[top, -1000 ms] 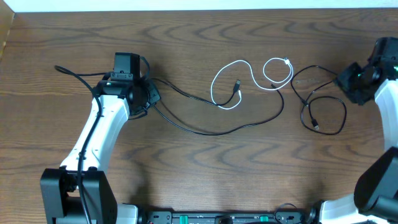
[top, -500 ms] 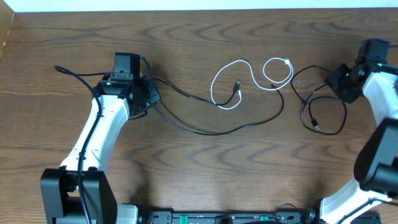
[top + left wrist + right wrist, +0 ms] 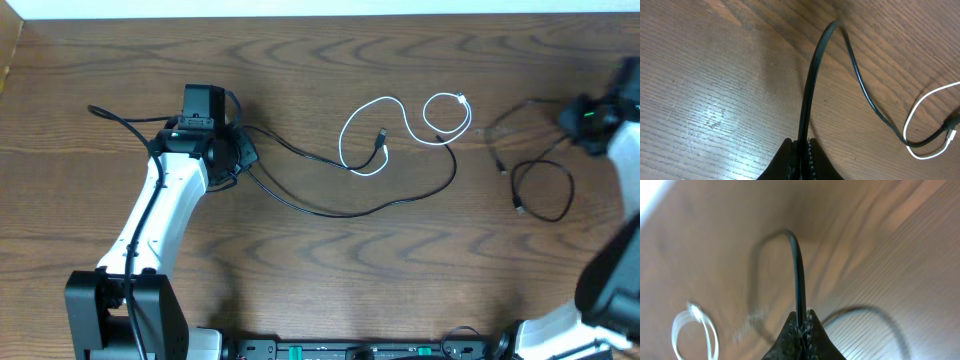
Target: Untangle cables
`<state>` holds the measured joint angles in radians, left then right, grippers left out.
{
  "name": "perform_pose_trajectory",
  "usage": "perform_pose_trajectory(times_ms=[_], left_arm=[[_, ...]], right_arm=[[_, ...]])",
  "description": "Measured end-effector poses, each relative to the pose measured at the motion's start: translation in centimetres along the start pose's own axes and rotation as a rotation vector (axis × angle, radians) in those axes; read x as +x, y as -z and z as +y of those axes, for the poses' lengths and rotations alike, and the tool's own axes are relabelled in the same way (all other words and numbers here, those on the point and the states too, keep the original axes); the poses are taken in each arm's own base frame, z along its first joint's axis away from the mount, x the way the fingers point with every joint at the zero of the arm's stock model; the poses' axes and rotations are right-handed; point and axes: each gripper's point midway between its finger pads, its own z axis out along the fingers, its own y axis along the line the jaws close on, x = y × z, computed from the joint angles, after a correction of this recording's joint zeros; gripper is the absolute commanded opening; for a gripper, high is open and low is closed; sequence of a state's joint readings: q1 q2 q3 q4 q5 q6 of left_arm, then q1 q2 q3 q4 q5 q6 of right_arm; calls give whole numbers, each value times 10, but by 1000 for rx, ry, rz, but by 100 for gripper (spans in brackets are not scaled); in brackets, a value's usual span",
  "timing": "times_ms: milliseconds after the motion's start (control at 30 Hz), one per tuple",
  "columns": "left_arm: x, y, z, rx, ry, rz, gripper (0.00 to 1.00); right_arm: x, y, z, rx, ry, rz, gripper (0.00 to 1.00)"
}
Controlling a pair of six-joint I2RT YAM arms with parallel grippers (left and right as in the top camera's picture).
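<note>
My left gripper [image 3: 241,157] is shut on the middle of a long black cable [image 3: 330,212] that curves right across the table. Its plug end lies inside a loop of the white cable [image 3: 344,140]. In the left wrist view the jaws [image 3: 801,150] pinch this black cable [image 3: 812,85], and the white cable [image 3: 912,115] shows at the right. My right gripper [image 3: 574,117] is shut on a shorter black cable [image 3: 546,219] that loops at the far right, apart from the others. The right wrist view shows the jaws [image 3: 802,322] closed on this cable [image 3: 798,270], with the white cable [image 3: 690,325] blurred at the lower left.
The wooden table's back edge [image 3: 320,17] runs along the top of the overhead view. A thick black arm cable [image 3: 125,120] trails left of my left wrist. My left arm [image 3: 160,220] lies over the table's left part.
My right gripper has moved right with the shorter black cable, dragging its loop right and away from the long black cable. The left arm has not moved.
</note>
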<state>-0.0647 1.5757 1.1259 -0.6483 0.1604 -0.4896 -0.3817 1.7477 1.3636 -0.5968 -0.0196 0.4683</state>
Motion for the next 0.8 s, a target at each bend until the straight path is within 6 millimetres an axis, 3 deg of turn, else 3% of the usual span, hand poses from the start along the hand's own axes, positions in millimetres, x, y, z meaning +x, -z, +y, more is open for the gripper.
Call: perform_pose_trajectory(times_ms=[133, 200, 267, 333, 467, 800], left_arm=[[0, 0, 0, -1, 0, 1, 8], [0, 0, 0, -1, 0, 1, 8], [0, 0, 0, -1, 0, 1, 7], [0, 0, 0, -1, 0, 1, 7], [0, 0, 0, -1, 0, 1, 8], [5, 0, 3, -14, 3, 22, 8]], right_arm=[[-83, 76, -14, -2, -50, -307, 1], [-110, 112, -18, -12, -70, -430, 1], [-126, 140, -22, -17, -83, -516, 1], [-131, 154, -25, -14, -89, -551, 1], [-123, 145, -30, 12, -88, -510, 1], [-96, 73, -56, 152, -40, -322, 1]])
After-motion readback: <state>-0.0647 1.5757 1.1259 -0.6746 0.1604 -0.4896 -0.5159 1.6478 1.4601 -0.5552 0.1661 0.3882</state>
